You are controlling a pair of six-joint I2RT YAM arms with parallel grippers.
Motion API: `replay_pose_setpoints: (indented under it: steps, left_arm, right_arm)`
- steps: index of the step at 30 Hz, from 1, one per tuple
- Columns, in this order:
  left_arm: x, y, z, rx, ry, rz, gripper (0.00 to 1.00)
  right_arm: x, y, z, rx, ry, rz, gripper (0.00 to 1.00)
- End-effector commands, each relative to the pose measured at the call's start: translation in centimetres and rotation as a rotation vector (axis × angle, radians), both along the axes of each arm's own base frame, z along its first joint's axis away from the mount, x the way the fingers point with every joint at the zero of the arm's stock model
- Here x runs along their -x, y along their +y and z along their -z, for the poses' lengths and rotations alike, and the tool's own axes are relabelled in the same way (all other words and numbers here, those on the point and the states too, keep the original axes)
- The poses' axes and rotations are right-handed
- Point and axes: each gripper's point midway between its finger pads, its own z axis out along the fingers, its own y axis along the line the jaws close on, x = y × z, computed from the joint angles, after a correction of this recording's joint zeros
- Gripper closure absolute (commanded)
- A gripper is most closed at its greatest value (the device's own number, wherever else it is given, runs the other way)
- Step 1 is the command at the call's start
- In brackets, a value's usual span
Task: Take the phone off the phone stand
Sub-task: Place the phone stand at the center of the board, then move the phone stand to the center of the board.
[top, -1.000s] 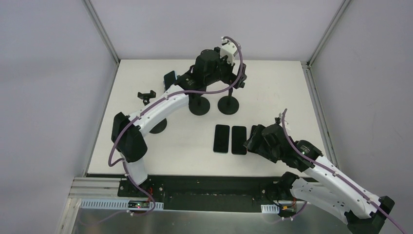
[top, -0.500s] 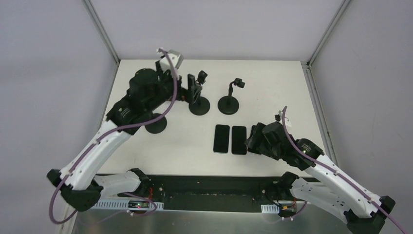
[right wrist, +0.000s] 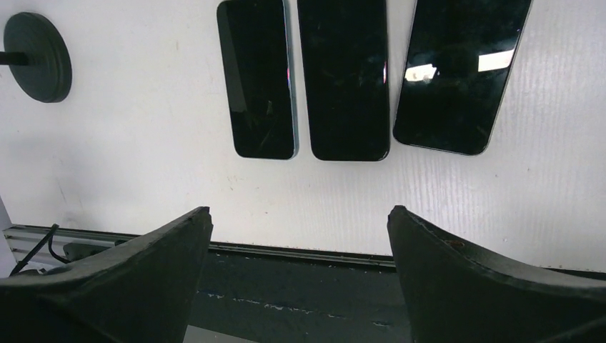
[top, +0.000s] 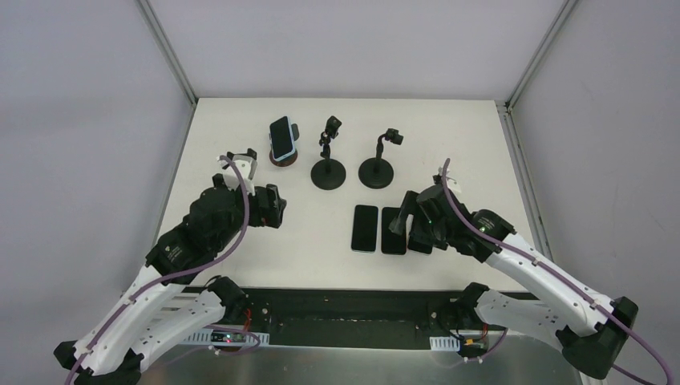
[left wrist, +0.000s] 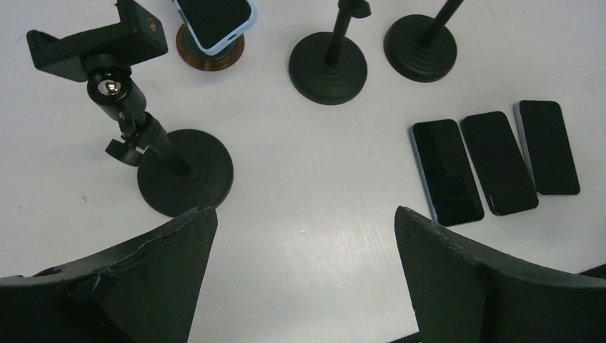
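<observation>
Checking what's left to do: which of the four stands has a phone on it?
The brown-based round stand, carrying the phone in a light blue case. The three black pole stands with round bases are empty.

The left hand (top: 271,207) has withdrawn from the far stands (top: 329,172) to the near left of the bench (top: 481,144). The right hand (top: 413,220) has edged left over the rightmost flat phone (right wrist: 461,71).
</observation>
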Motion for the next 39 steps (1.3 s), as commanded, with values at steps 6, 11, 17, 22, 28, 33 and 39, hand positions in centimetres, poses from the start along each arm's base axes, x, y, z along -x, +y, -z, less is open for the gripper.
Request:
replay_pose_setpoints:
  steps: [6,11,17,22,28,33,39]
  left_arm:
    - [-3.9,5.0,1.9,-0.075,0.102,-0.357,0.01]
    - [-6.0,7.1,2.1,-0.088,0.171,-0.396,0.03]
    - [-8.6,7.8,2.1,-0.162,0.192,-0.391,0.12]
    - [-10.7,8.0,2.4,-0.207,0.189,-0.41,0.23]
    - [-12.4,8.9,3.1,-0.212,0.204,-0.44,0.35]
    - [-13.5,9.7,3.3,-0.218,0.199,-0.463,0.4]
    - [-14.6,10.0,3.4,-0.223,0.191,-0.465,0.45]
  right_arm:
    - [0.7,1.0,-0.5,-0.035,0.037,-0.018,0.05]
    - [1.5,0.7,-1.2,-0.089,0.012,-0.027,0.05]
    - [1.9,0.2,-1.2,-0.113,-0.016,-0.022,0.05]
    - [2.3,0.2,-0.7,-0.106,0.008,-0.035,0.05]
    - [2.7,-0.1,-0.2,-0.106,0.011,-0.038,0.05]
    - [2.9,-0.4,0.4,-0.093,0.019,-0.042,0.05]
    - [3.2,-0.4,1.2,-0.081,0.043,-0.046,0.06]
